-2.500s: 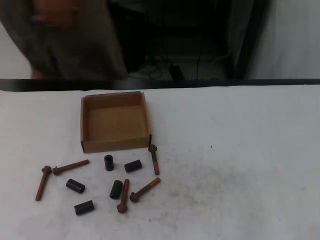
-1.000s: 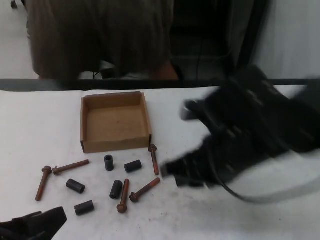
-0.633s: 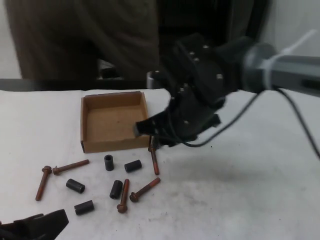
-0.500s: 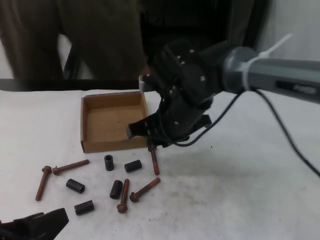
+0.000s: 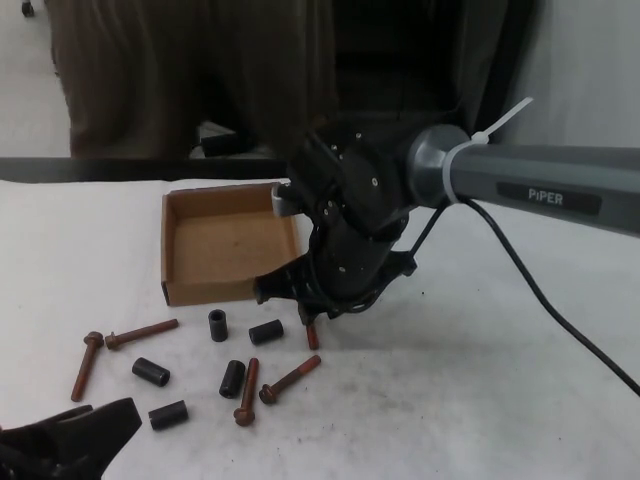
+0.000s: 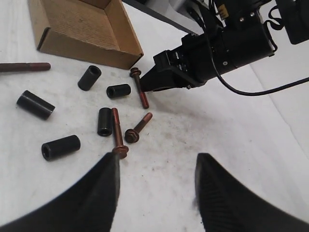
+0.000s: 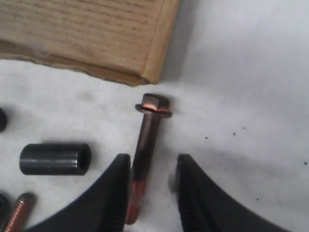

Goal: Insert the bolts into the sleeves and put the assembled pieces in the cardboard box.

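Bench (image 7: 241,72): bolt (image 7: 147,140) btwn open right hand (image 7: 153,163), prob. untouched.

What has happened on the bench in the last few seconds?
The right end effector swung in from the right and came down, open, astride the bolt beside the cardboard box. The left end effector edged in at the near edge. Sleeves, other bolts and box stayed put.

Robotics lab, white-covered bench (image 5: 520,400), cable-tied robot arm (image 5: 540,185), trailing black cable (image 5: 545,302)
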Robot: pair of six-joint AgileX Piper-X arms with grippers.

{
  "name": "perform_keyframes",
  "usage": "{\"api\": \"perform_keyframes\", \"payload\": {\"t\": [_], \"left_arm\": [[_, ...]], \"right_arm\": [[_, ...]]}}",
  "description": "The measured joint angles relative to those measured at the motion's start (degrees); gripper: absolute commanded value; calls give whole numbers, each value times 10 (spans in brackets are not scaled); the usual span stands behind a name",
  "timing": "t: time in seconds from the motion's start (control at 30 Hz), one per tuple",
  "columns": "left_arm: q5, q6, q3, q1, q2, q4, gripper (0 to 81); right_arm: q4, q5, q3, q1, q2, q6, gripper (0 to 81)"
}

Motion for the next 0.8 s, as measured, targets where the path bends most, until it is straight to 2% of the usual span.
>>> {"api": "perform_keyframes", "payload": {"t": [0.8], "left_arm": [[4,0,0,0,0,0,458]], "right_arm": [[-35,21,-1,0,16,43,300]]}}
